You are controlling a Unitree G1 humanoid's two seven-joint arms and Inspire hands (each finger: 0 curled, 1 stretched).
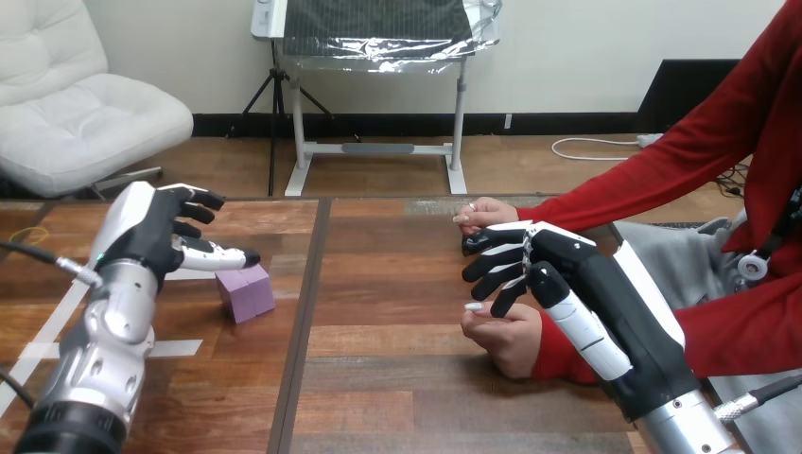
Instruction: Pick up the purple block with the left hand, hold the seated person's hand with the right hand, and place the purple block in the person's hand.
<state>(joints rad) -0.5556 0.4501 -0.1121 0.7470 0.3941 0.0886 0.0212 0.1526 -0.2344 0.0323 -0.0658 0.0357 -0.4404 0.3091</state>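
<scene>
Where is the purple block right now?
In the head view, the purple block lies on the table at the left, just right of the left hand and left of the table's dark seam.

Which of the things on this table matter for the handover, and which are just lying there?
For the job:
- purple block
- left robot hand, open, above the block
- right robot hand, open, between the person's near hand and far hand

Lying about:
- white tape strips on the table
</scene>
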